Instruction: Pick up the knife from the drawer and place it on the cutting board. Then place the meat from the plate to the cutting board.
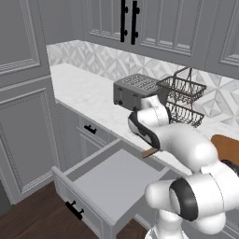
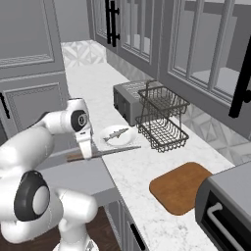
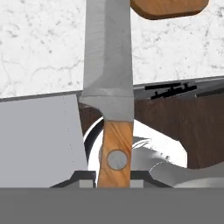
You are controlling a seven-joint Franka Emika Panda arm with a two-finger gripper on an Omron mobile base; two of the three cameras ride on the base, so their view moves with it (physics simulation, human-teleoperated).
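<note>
We see the gripper (image 2: 87, 152) above the open drawer (image 1: 109, 179), its jaws clenched on the wooden handle of the knife (image 2: 105, 153). In the right base view the knife is lifted clear of the drawer and lies roughly level, its grey blade reaching out over the edge of the tabletop (image 2: 142, 171) toward the plate (image 2: 110, 141). In the left base view only the brown end of the knife's handle (image 1: 149, 152) shows beside the arm's wrist, above the far side of the drawer.

In the hand view the knife (image 3: 109, 78) runs straight up the middle, handle at the bottom between the jaws, blade pointing toward the cutting board (image 3: 168, 8), whose near rounded edge shows beside the blade at the top right. The flat grey inside of the drawer (image 3: 39, 140) lies to the left.

The drawer stands pulled well out, with its black bar handle facing the floor side. The plate sits on the tabletop just in front of the toaster (image 2: 128, 100) and beside the two-tier wire basket (image 2: 162, 120). The meat (image 2: 115, 133) lies on the plate. The cutting board (image 2: 181, 186) rests flat on the tabletop, well apart from the plate, next to a dark appliance (image 2: 225, 206) at the right edge.
</note>
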